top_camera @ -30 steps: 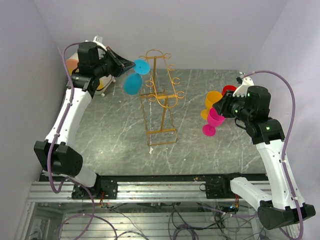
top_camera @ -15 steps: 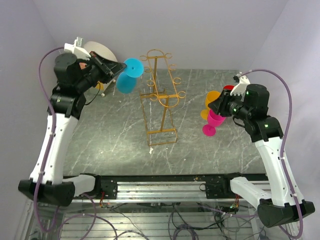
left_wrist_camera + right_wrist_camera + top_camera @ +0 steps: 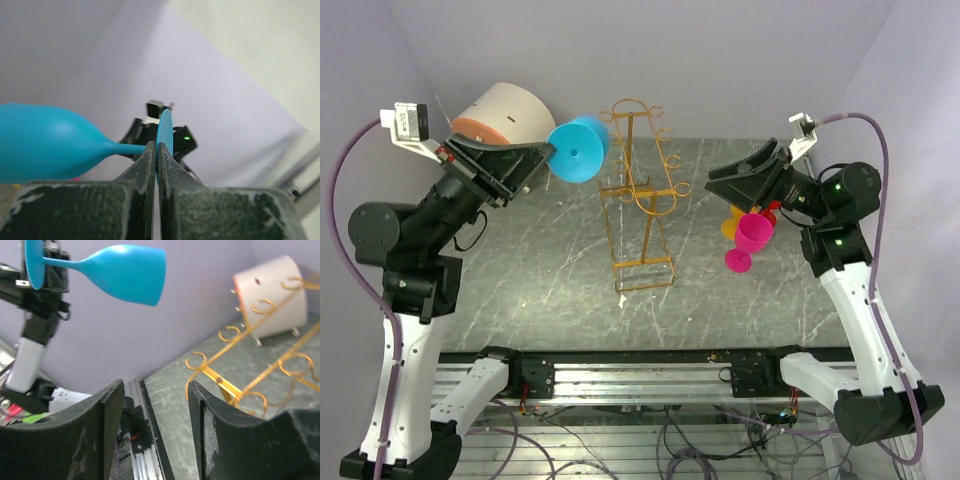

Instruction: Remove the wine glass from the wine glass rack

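The blue wine glass (image 3: 578,150) hangs clear of the gold wine glass rack (image 3: 640,195), up toward the table's (image 3: 550,270) far-left corner, its foot pinched in the left pincer (image 3: 156,150), while the right pincer (image 3: 155,405) gapes wide above the table, right of the rack.

No legible markings
We read no words, numbers or brands on anything around the left claw (image 3: 156,150) or right claw (image 3: 155,390).

Wine glass (image 3: 577,151) turquoise; rack (image 3: 640,195) gold-orange; table (image 3: 550,260) dk grey marble w/ white veins; cabinet (image 3: 510,108) beige.
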